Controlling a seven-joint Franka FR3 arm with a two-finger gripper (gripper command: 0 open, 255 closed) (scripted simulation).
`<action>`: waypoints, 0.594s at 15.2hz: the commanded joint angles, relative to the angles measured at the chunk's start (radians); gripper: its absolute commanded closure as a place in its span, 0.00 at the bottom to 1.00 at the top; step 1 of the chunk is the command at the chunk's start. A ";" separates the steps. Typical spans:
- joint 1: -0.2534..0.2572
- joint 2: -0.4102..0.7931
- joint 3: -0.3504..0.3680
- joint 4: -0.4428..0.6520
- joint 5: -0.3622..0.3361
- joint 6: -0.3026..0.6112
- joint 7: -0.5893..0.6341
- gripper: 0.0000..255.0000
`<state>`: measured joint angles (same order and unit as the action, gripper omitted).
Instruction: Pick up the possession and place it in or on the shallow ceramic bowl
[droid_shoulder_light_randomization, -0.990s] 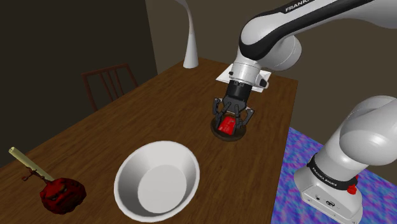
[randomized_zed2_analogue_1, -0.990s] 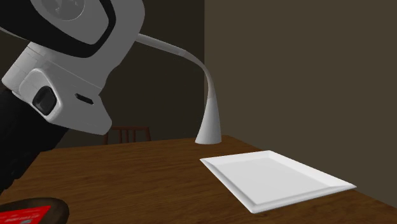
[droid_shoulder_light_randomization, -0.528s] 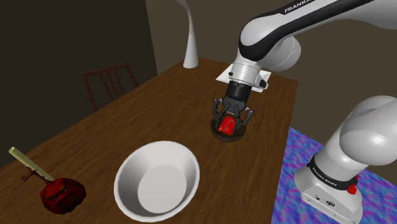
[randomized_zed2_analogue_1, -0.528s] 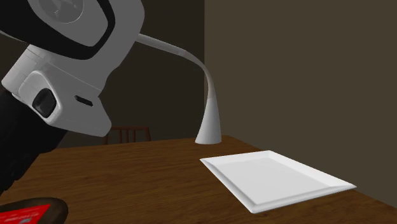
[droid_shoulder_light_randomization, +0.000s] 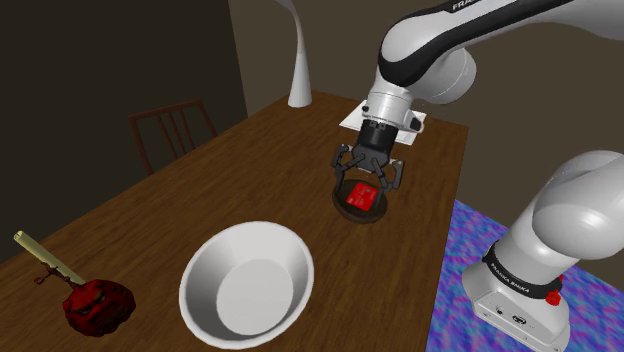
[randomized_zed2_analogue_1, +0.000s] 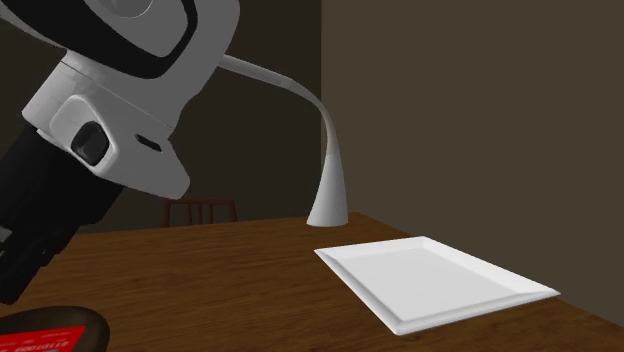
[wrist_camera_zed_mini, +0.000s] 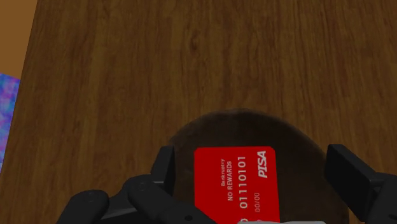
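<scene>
Hanging just over the red card (wrist_camera_zed_mini: 236, 184), the gripper (droid_shoulder_light_randomization: 369, 178) has its fingers spread wide and holds nothing. The card lies flat on a dark round dish (wrist_camera_zed_mini: 299, 146) on the wooden table (droid_shoulder_light_randomization: 250, 170). The white bowl (droid_shoulder_light_randomization: 247, 285) sits near, with bare table between. The white arm (droid_shoulder_light_randomization: 440, 50) bends down from above. The fingers hide the card's lower edge in the wrist view.

The card (droid_shoulder_light_randomization: 361, 196) lies on a dish (droid_shoulder_light_randomization: 340, 204) on the table (droid_shoulder_light_randomization: 200, 190), under the pincer (droid_shoulder_light_randomization: 368, 180); the bowl (droid_shoulder_light_randomization: 195, 262) sits toward the shoulder view's lower left, the tray (randomized_zed2_analogue_1: 440, 280) behind.
</scene>
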<state>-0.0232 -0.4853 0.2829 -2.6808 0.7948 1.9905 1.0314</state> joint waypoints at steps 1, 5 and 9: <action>-0.018 -0.030 -0.028 0.029 -0.039 -0.065 0.016 0.00; -0.027 -0.039 -0.041 0.045 -0.055 -0.093 0.020 0.00; -0.027 -0.039 -0.041 0.045 -0.055 -0.093 0.020 0.00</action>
<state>-0.0503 -0.5239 0.2417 -2.6362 0.7396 1.8983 1.0513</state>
